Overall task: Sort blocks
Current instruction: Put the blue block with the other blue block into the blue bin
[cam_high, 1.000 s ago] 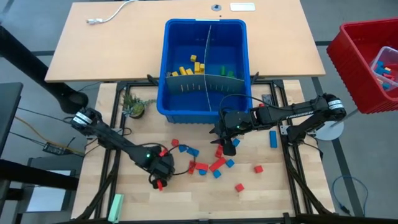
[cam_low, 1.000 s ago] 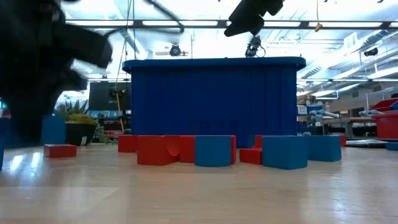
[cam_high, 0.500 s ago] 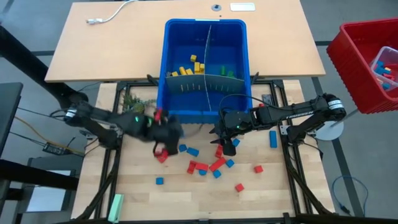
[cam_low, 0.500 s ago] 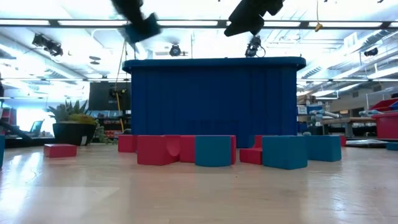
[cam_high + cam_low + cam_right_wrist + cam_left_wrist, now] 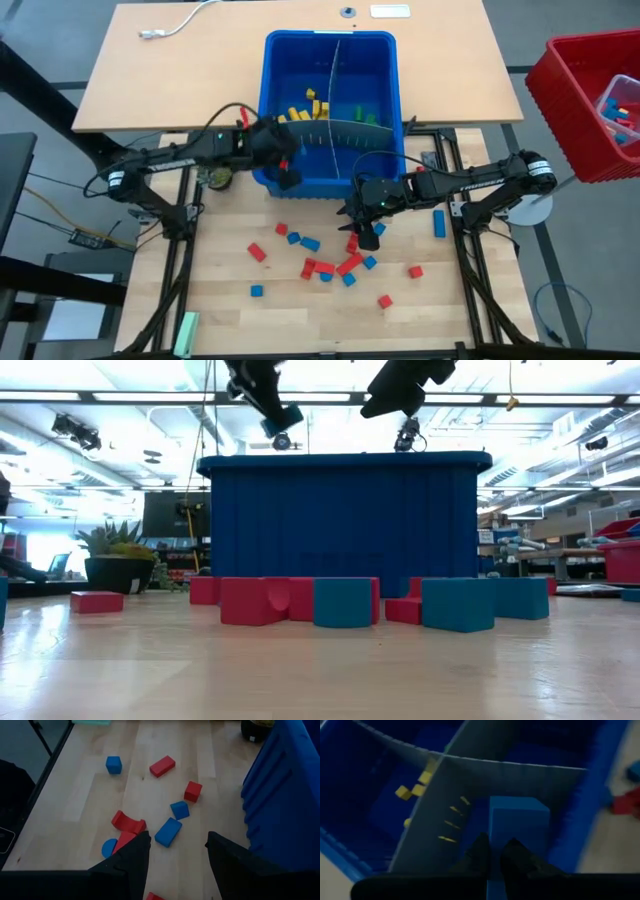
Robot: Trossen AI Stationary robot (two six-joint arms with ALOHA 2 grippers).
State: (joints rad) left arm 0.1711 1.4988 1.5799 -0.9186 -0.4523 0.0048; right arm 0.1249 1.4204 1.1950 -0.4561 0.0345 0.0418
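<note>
Red and blue blocks (image 5: 330,265) lie scattered on the wooden table in front of the blue bin (image 5: 375,60); they also show in the right wrist view (image 5: 167,831) and the low view (image 5: 340,600). Grey dividers split the bin, with yellow blocks (image 5: 305,108) in its far left part and green ones (image 5: 365,115) in its far right. My left gripper (image 5: 284,166) hangs over the bin's near left corner, shut on a blue block (image 5: 519,822). My right gripper (image 5: 177,855) hovers open above the scattered blocks, with nothing between its fingers. My left gripper has the blue block's near end (image 5: 495,832) at its two fingertips (image 5: 481,852), which hide the exact spot of contact. The fingers slant down from the table's left side. The block juts out beyond the fingers, lifted clear above the bin (image 5: 283,417).
A small potted plant (image 5: 215,172) stands left of the bin. A pale green bar (image 5: 186,332) lies at the near left edge, and a lone blue block (image 5: 438,222) to the right. A red bin (image 5: 590,100) sits off the table's right.
My left gripper has risen from the near left of the table and swung toward the far edge and right, up over the bin's near left corner, turning as it went, with the blue block lifted clear. My right gripper has kept still.
</note>
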